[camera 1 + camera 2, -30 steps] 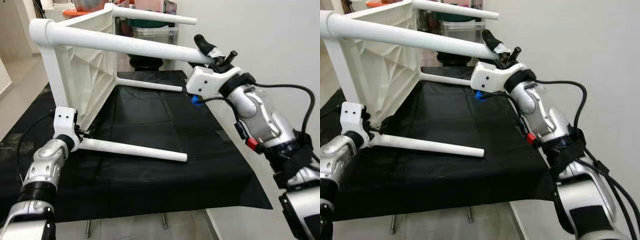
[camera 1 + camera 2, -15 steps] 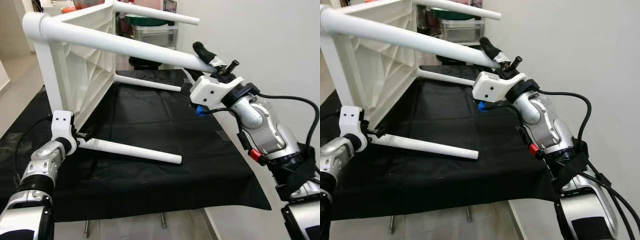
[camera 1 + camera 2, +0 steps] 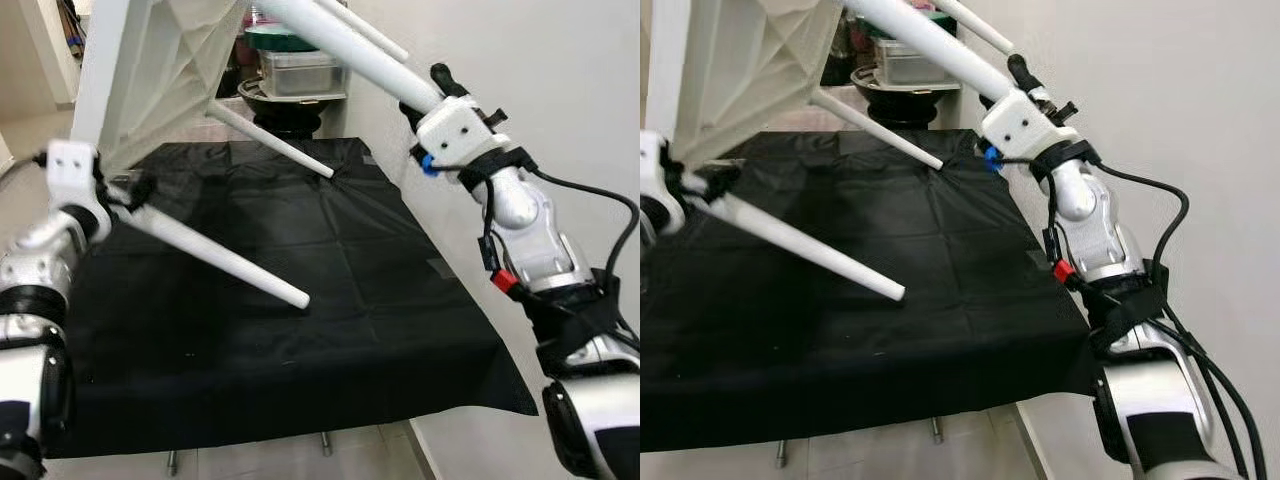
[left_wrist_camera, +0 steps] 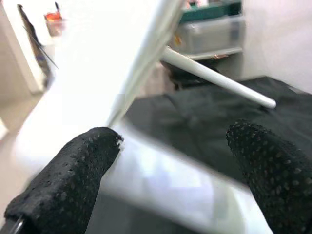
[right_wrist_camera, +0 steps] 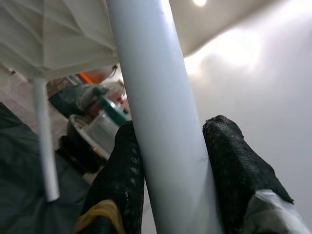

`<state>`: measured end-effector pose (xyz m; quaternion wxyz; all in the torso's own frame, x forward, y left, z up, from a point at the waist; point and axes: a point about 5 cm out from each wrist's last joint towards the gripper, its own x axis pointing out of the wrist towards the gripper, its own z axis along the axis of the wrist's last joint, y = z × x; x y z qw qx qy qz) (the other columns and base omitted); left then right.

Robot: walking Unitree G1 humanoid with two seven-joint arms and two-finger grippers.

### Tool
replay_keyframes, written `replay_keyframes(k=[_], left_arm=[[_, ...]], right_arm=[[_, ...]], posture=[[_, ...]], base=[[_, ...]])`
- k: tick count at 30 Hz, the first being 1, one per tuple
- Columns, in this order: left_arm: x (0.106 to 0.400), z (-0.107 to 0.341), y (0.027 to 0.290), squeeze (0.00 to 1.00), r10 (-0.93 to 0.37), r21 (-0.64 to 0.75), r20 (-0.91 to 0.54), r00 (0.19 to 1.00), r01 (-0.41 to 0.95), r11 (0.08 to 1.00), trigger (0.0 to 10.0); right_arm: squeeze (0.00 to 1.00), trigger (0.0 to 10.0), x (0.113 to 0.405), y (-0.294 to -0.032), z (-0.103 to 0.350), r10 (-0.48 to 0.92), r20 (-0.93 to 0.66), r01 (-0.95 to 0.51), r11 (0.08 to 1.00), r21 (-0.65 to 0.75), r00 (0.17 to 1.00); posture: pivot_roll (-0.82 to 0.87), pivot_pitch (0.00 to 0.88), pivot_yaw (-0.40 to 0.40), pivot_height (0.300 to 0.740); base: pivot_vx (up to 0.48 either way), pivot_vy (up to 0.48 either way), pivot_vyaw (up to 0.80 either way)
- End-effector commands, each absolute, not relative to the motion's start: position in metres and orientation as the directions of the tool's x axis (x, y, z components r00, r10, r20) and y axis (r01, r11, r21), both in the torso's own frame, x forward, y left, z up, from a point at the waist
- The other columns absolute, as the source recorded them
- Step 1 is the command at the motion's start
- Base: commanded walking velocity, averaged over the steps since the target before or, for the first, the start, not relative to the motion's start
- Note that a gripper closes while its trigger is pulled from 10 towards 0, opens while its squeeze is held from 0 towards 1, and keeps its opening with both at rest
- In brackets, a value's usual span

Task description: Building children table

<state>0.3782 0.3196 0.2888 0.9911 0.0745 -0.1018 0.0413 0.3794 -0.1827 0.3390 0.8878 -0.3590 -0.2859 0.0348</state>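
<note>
A white children's table (image 3: 150,70) is held tilted over the black cloth, its legs slanting down and to the right. My left gripper (image 3: 125,190) is open around the near leg (image 3: 220,255) close to where it joins the tabletop; in the left wrist view the blurred white leg (image 4: 165,185) lies between the two black fingers (image 4: 73,175). My right gripper (image 3: 428,92) is shut on the upper leg (image 3: 340,45) near its tip, and its fingers (image 5: 122,185) press on both sides of that leg (image 5: 156,112). A far leg's tip rests on the cloth.
A black cloth covers the work table (image 3: 330,360), whose front edge lies near me and whose right edge runs by the white wall (image 3: 570,90). A clear lidded box (image 3: 300,70) and a dark bowl (image 3: 285,100) stand behind the table. Tiled floor (image 3: 25,130) lies to the left.
Both arms have tipped the table up; its legs now slope down instead of lying nearly level. The near leg's tip has swung left.
</note>
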Motion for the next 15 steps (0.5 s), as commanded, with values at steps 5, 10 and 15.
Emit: replay_keyframes(k=[5, 10, 15], left_arm=[[0.359, 0.326, 0.354, 0.0, 0.187, 0.131, 0.311, 0.932, -0.237, 0.963, 10.0], [0.354, 0.365, 0.353, 0.0, 0.154, 0.206, 0.392, 0.907, -0.249, 0.946, 10.0], [0.353, 0.379, 0.352, 0.0, 0.146, 0.227, 0.416, 0.897, -0.259, 0.939, 10.0]], right_arm=[[0.0, 0.0, 0.384, -0.241, 0.329, -0.061, 0.424, 0.21, 0.926, -0.315, 0.904], [0.0, 0.0, 0.394, -0.239, 0.289, -0.069, 0.236, 0.126, 0.964, -0.236, 0.969], [0.0, 0.0, 0.395, -0.23, 0.256, -0.063, 0.115, 0.081, 0.984, -0.161, 0.991]], posture=[[0.04, 0.0, -0.021, 0.74], [0.05, 0.0, -0.021, 0.74], [0.06, 0.0, -0.015, 0.74]], base=[[0.0, 0.0, 0.0], [0.0, 0.0, 0.0], [0.0, 0.0, 0.0]])
